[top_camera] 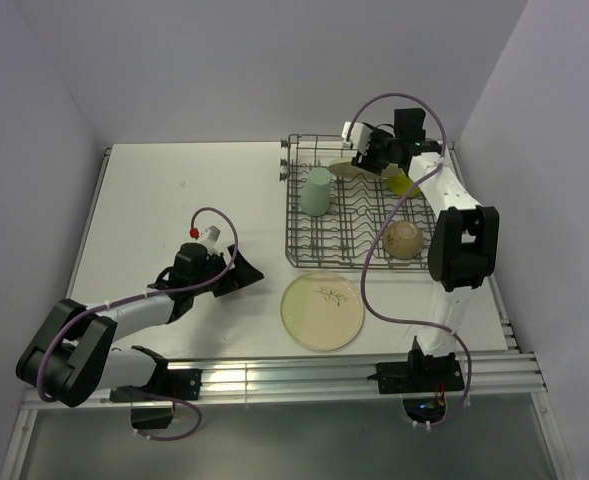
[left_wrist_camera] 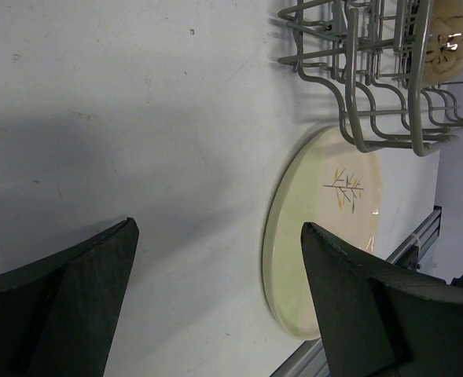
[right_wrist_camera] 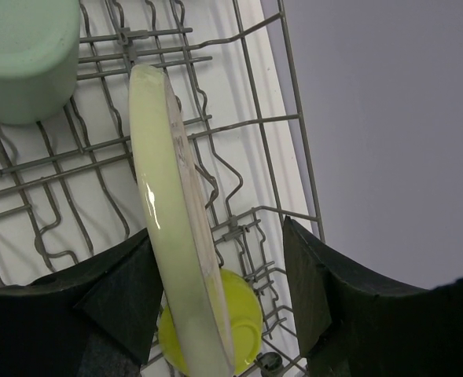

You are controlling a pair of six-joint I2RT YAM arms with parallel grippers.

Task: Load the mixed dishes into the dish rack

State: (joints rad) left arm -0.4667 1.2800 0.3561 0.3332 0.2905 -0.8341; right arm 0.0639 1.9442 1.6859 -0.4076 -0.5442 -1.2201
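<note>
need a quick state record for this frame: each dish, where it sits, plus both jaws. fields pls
rack: wire, on the right half of the table
standing plate: on edge at the rack's far end
flat plate: on the table just in front of the rack, not loaded
mint cup: in the rack, left part
lime bowl: in the rack, right beside the standing plate
beige bowl: in the rack, near right corner
left jaws: open, empty, over bare table left of the flat plate
right jaws: open, either side of the standing plate
</note>
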